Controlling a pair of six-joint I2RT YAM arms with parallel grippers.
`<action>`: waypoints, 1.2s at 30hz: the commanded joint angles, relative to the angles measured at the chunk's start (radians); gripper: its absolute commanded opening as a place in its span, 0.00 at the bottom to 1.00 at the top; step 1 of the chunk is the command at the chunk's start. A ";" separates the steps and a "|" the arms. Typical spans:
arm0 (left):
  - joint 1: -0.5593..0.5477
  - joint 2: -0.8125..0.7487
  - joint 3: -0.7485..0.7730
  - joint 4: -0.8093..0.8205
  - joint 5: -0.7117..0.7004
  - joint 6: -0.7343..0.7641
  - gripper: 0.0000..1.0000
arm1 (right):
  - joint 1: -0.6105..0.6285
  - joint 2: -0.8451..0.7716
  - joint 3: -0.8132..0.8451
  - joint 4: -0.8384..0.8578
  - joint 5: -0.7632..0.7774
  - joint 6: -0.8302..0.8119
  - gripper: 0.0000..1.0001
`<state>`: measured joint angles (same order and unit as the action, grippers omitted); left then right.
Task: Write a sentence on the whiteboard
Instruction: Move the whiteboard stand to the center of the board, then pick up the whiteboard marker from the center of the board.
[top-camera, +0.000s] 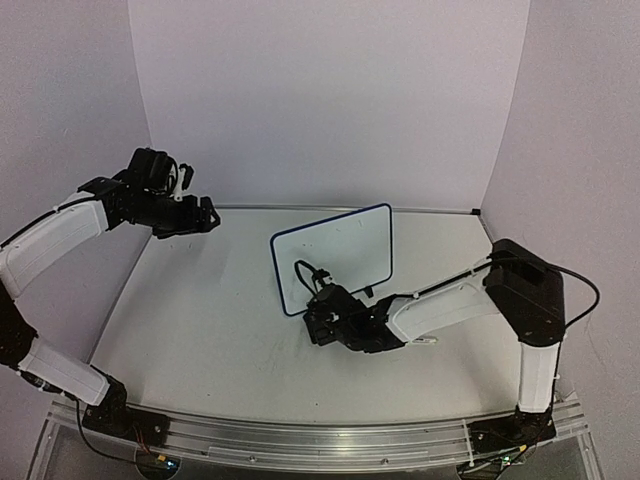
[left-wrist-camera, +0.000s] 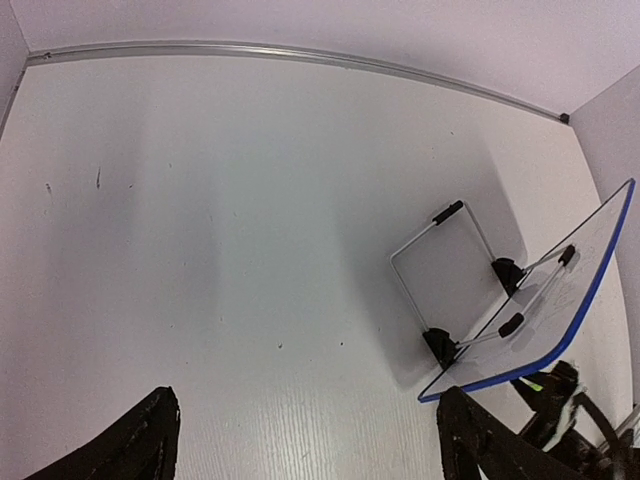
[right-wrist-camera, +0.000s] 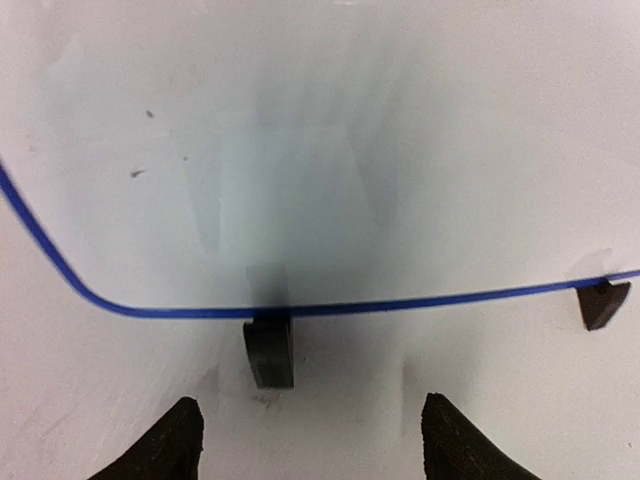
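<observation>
One whiteboard (top-camera: 340, 250) (two front feet (right-wrist-camera: 269, 352))

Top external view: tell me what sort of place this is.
Probably a lab robot test cell: pale walls box in a white tabletop, a black-and-white left arm and right arm are bolted to an aluminium rail, and a small blue-rimmed whiteboard stands there.

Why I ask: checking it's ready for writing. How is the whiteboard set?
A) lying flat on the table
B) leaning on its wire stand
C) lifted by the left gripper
B: the whiteboard leans on its wire stand, feet on the table, with the left gripper well apart from it.
</observation>
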<state>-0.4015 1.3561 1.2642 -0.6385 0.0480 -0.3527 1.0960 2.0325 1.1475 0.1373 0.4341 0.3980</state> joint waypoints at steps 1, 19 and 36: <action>0.009 -0.027 0.092 -0.130 0.008 0.078 0.90 | 0.010 -0.231 -0.063 -0.162 0.049 0.101 0.73; 0.021 -0.098 -0.042 -0.057 -0.147 0.217 0.91 | -0.225 -0.512 -0.191 -0.665 -0.211 0.709 0.81; 0.021 -0.097 -0.121 -0.018 -0.134 0.210 0.92 | -0.299 -0.543 -0.358 -0.651 -0.198 1.093 0.73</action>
<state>-0.3851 1.2709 1.1496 -0.6959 -0.0818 -0.1532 0.8023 1.5246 0.7936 -0.5080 0.1895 1.3877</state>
